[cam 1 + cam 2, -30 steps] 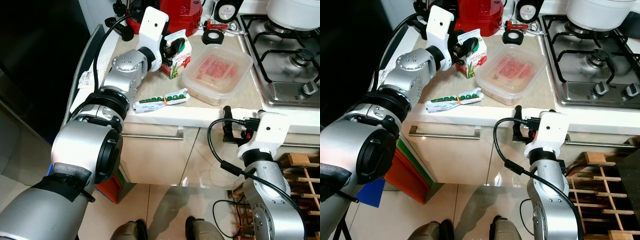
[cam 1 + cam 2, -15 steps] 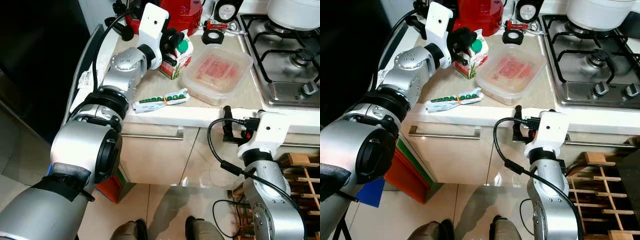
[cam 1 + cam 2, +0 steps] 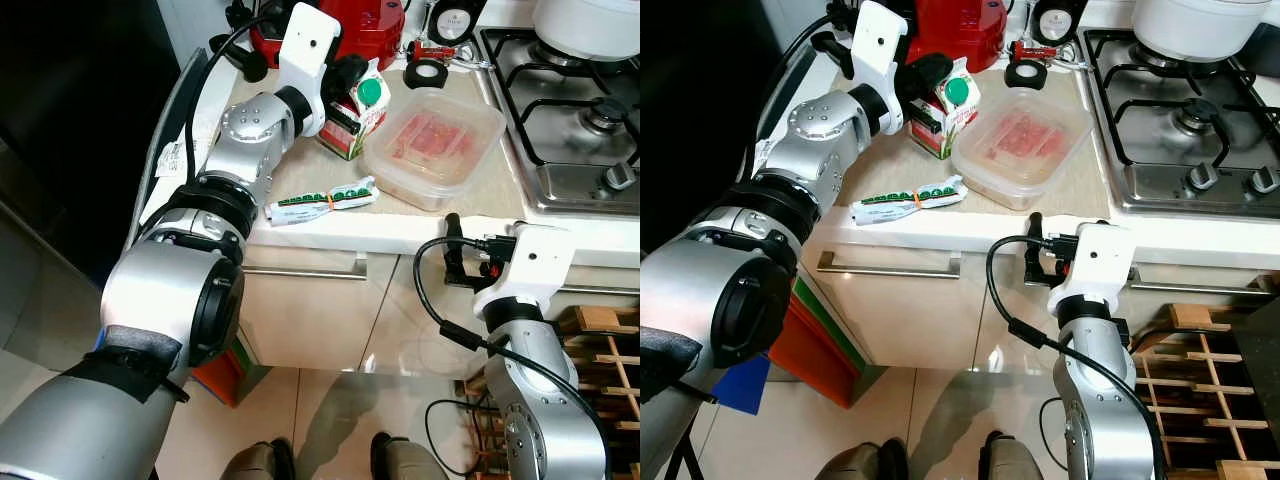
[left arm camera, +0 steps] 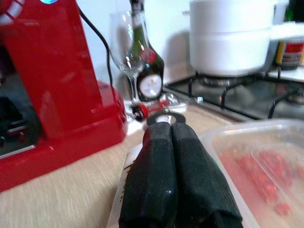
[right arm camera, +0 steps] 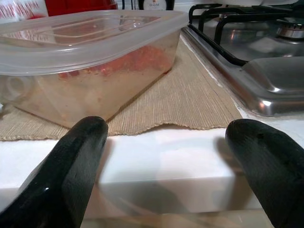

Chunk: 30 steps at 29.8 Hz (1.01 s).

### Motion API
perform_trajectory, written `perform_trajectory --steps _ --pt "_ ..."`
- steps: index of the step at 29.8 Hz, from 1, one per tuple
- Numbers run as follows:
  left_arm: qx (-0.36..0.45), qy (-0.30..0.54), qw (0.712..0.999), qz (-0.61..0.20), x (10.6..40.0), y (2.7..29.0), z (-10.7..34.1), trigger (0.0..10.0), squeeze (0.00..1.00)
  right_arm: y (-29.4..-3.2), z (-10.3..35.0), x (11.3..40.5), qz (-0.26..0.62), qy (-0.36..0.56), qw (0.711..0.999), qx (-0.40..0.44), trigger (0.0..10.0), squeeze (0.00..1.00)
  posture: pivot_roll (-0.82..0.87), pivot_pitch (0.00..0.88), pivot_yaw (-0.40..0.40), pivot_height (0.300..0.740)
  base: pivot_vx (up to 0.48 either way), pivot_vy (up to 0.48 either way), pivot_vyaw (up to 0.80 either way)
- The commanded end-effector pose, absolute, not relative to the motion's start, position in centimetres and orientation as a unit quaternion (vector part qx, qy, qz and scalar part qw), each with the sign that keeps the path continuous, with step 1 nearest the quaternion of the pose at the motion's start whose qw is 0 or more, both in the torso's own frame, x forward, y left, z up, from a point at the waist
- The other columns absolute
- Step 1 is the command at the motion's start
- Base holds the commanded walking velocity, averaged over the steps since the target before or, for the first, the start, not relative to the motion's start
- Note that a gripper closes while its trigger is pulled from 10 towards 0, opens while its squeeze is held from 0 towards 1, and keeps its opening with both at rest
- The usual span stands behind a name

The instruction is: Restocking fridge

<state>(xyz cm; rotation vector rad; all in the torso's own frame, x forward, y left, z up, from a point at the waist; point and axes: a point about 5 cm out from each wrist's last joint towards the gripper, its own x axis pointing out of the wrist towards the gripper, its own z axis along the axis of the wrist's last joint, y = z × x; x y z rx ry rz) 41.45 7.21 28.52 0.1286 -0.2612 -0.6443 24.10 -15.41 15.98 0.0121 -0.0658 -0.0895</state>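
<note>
A small white and red carton (image 3: 352, 118) with a green cap stands tilted near the back left of the counter (image 3: 400, 228). My left gripper (image 3: 345, 76) is shut on the carton's top; in the left wrist view its black fingers (image 4: 156, 185) press together over the carton (image 4: 124, 190). Beside the carton sits a clear lidded tub (image 3: 436, 146) of red food. My right gripper (image 3: 458, 252) hangs open just in front of the counter edge, below the tub (image 5: 85, 47), with nothing between its fingers (image 5: 71, 161).
A green and white packet (image 3: 322, 200) lies near the counter's front edge. A red appliance (image 3: 352, 22), a glass and a bottle stand at the back. Hob (image 3: 570, 95) with a white pot (image 3: 590, 22) on the right. Dark fridge (image 3: 70, 130) left, wooden rack (image 3: 605, 350) lower right.
The carton stood upright a second ago; now my left gripper has tipped and raised it slightly, so the green cap faces up. The right arm has barely moved.
</note>
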Motion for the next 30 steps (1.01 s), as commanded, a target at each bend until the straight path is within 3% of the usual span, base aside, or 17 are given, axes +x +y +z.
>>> perform_trajectory --steps 1,5,12,13,19,30 --pt "0.053 -0.188 0.933 -0.304 41.3 7.7 31.8 0.0 0.0 -15.4 16.1 24.1 -0.044 -0.036 0.998 0.003 10.0 0.0 -0.3 0.127 0.035 0.74 0.0 0.0 0.0" --pt "0.045 -0.211 0.931 -0.295 41.2 8.0 33.0 0.0 0.0 -15.4 16.1 24.1 -0.044 -0.036 0.998 0.003 10.0 0.0 -0.3 0.127 0.035 0.74 0.0 0.0 0.0" --pt "0.104 -0.265 0.919 -0.274 40.8 8.4 34.7 0.0 0.0 -15.3 16.0 24.2 -0.045 -0.037 0.998 0.003 10.0 0.0 -0.29 0.116 0.039 0.74 0.0 0.0 0.0" --pt "0.114 -0.28 0.915 -0.267 40.6 8.6 35.2 10.0 0.0 -15.3 16.0 24.2 -0.045 -0.038 0.998 0.003 10.0 0.0 -0.29 0.113 0.039 0.74 0.0 0.0 0.0" --pt "0.125 -0.35 0.901 -0.224 39.8 10.9 38.0 10.0 0.0 -15.2 16.0 24.7 -0.045 -0.052 0.998 -0.006 10.0 0.0 -0.24 0.082 0.045 0.74 0.0 0.0 0.0" --pt "0.14 -0.356 0.907 -0.176 39.0 14.7 36.9 10.0 0.0 -15.3 17.1 27.8 -0.049 -0.098 0.994 -0.015 10.0 0.0 -0.15 0.015 0.022 0.74 0.0 0.0 0.0"
